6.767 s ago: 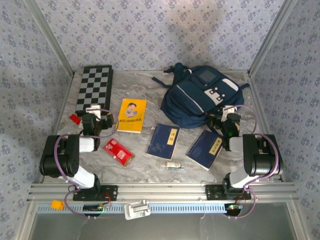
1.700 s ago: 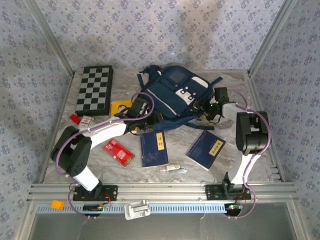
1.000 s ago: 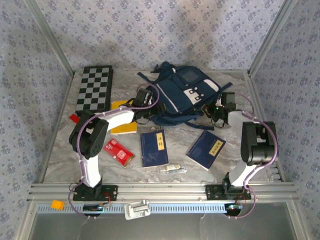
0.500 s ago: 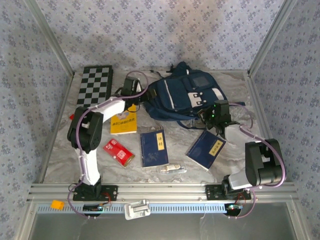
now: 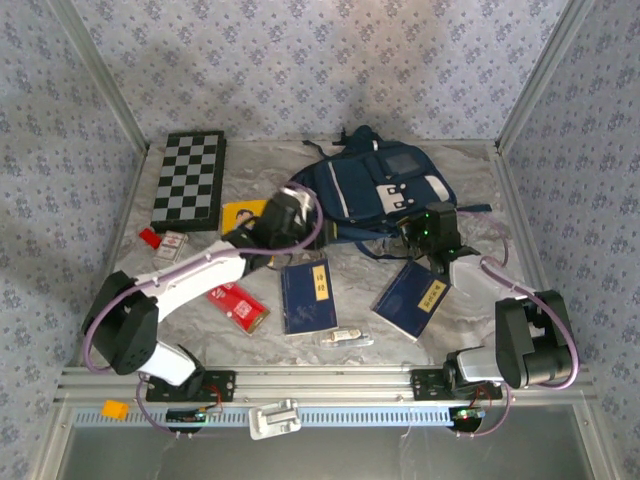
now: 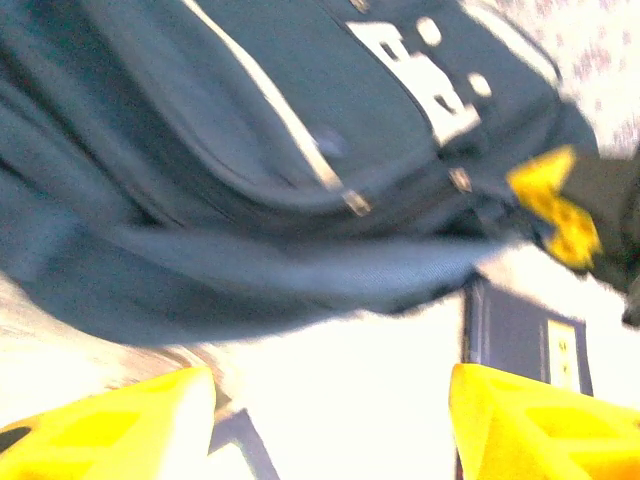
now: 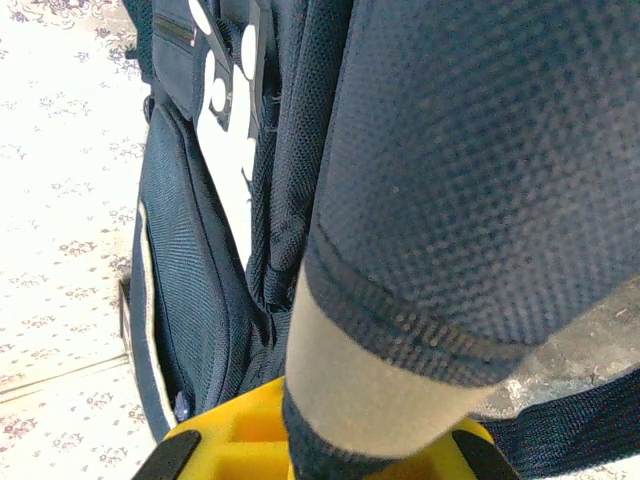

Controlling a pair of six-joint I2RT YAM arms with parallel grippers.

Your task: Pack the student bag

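Two arms: both reach in from the near edge to the backpack point(image 5: 375, 188), the left one at its left side and the right one at its near right side.
Backpack: navy, lying at the far middle of the table point(image 5: 255, 165) with its white panels facing up.
Left gripper point(image 5: 282, 218): at the backpack's near left corner, over part of the yellow book point(image 5: 243, 213). In the wrist view point(image 6: 330, 420) its yellow fingers point(image 6: 110, 420) are spread wide with nothing between them, and the bag's zipped side lies just beyond.
Right gripper point(image 5: 432, 228): at the bag's near right edge. In the wrist view point(image 7: 330, 445) the yellow fingers sit on either side of a padded mesh shoulder strap point(image 7: 450, 180) and pinch it.
Chessboard point(image 5: 190, 180): flat at the far left, well apart from the bag.
Middle blue book point(image 5: 308, 295): flat, near the bag's front edge but not touching it.
Right blue book point(image 5: 410, 298): flat and angled, just below the right gripper.
Red packet point(image 5: 237, 305): beside the left forearm, left of the middle blue book.
Clear packet point(image 5: 342, 336): small, just in front of the middle blue book.
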